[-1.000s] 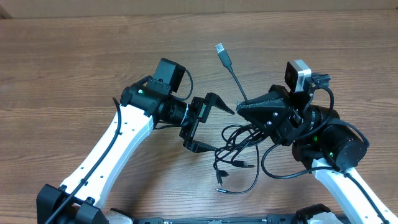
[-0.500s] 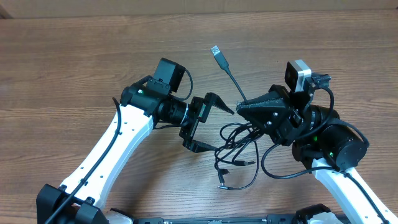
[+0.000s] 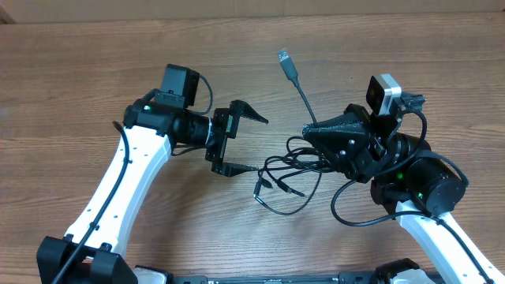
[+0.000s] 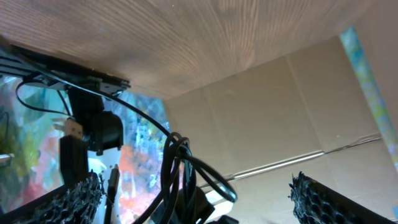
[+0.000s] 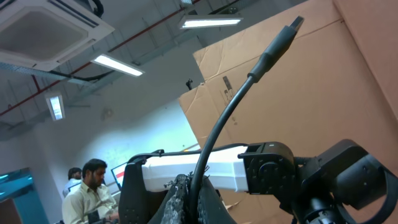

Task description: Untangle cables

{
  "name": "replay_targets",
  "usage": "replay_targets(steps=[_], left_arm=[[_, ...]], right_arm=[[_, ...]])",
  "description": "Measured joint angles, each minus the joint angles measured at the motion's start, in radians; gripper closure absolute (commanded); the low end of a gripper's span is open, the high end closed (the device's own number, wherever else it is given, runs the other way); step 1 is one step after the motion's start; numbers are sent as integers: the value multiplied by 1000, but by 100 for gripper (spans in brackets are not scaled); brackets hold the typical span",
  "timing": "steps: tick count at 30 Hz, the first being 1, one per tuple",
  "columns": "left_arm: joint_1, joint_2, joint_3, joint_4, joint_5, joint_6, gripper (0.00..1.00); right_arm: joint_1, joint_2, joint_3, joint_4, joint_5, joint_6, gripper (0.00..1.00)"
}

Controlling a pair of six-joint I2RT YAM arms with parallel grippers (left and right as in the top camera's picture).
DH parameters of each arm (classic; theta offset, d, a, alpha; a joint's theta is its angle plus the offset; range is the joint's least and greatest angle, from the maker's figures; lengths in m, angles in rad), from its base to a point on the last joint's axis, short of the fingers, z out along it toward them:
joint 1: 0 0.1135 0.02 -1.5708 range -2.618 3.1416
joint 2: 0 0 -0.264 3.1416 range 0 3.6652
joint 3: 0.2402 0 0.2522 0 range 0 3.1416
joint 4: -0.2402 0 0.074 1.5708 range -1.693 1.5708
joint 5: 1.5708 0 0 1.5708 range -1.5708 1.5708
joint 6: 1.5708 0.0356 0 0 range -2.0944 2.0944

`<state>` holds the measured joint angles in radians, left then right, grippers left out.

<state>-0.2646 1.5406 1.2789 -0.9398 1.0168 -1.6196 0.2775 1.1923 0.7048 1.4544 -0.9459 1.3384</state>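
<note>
A tangle of thin black cables [image 3: 293, 170] hangs above the wooden table between my arms, with small plugs at its lower left. One cable rises from it to a silver-tipped USB-like plug [image 3: 285, 60]. My right gripper [image 3: 311, 132] is shut on that cable; in the right wrist view the cable [image 5: 224, 124] stands up from the closed fingers [image 5: 198, 199]. My left gripper [image 3: 235, 138] is open, just left of the tangle. In the left wrist view cable loops [image 4: 180, 168] hang between the open fingers [image 4: 193, 198], untouched.
The wooden table [image 3: 79, 79] stretches around both arms. A cardboard wall [image 3: 252, 6] runs along the far edge. Thicker black wiring [image 3: 355, 213] loops beside the right arm.
My left arm has drawn back to the left. The tangle has shifted left, its loose plug ends moving left. The USB-like plug swung slightly right. The right gripper keeps its hold.
</note>
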Motion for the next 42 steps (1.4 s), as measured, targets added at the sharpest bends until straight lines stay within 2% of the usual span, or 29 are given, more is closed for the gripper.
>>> replay_targets(steps=[13, 22, 27, 28, 30, 32, 33, 36, 38, 40, 42], left_arm=[[-115, 0, 0, 40, -1, -13, 0], [-204, 0, 0, 142, -4, -103, 0], [-210, 0, 0, 183, -4, -147, 2], [-210, 0, 0, 188, -4, -156, 7], [-210, 0, 0, 193, -4, -166, 28], [-210, 0, 0, 195, -4, -180, 53], [-210, 0, 0, 197, -4, -188, 69], [-212, 0, 0, 197, -4, -194, 87], [-212, 0, 0, 197, -4, -203, 88], [-212, 0, 0, 198, -3, -208, 96], [-212, 0, 0, 197, -3, -210, 96]], right_arm=[[0, 0, 0, 1, 11, 9, 96], [0, 0, 0, 2, 10, 16, 96], [0, 0, 0, 2, 0, 19, 96], [0, 0, 0, 1, -2, 19, 96], [0, 0, 0, 2, -7, 19, 96], [0, 0, 0, 0, -13, 19, 96], [0, 0, 0, -3, -16, 19, 96], [0, 0, 0, -25, -21, 19, 96], [0, 0, 0, -27, -24, 19, 96], [0, 0, 0, -27, -26, 19, 96], [0, 0, 0, -27, -26, 20, 96]])
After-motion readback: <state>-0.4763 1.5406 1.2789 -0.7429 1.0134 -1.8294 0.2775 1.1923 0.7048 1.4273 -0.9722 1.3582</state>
